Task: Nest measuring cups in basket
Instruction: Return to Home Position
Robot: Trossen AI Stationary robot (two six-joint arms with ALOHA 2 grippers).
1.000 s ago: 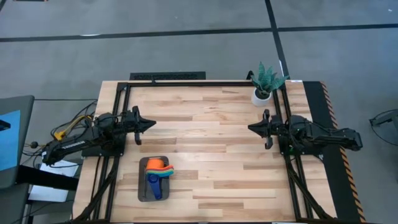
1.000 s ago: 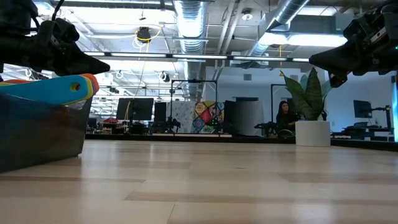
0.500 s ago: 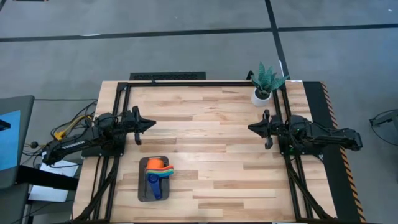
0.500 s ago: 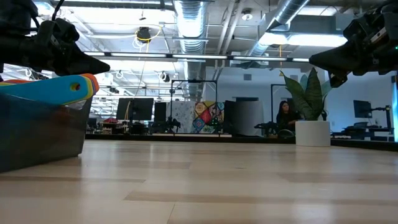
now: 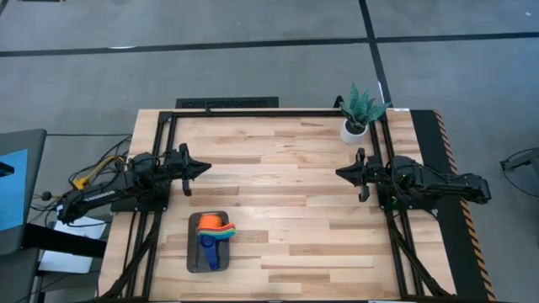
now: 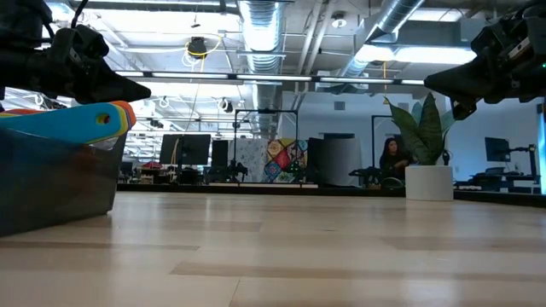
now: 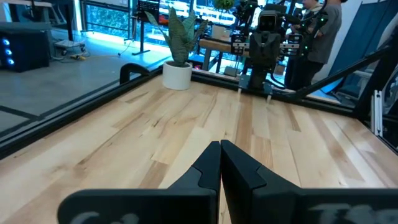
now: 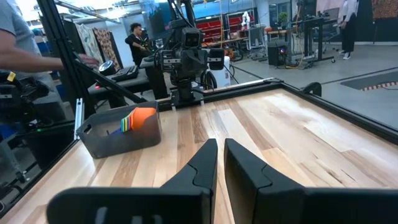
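The dark grey basket [image 5: 195, 252] stands near the table's near left. The measuring cups [image 5: 212, 234] sit nested in it, orange on top, with their coloured handles fanned over the rim and the blue one [image 5: 208, 251] pointing toward the near edge. The basket also shows in the right wrist view [image 8: 115, 137] and the low view [image 6: 51, 183]. My left gripper [image 5: 206, 168] is shut and empty above the table's left side, away from the basket. My right gripper [image 5: 340, 172] is slightly open and empty above the right side.
A white pot with a green plant [image 5: 354, 128] stands at the far right corner. A dark frame rail [image 5: 269, 112] runs along the table's far edge. People show in the room beyond the table [image 8: 25, 43].
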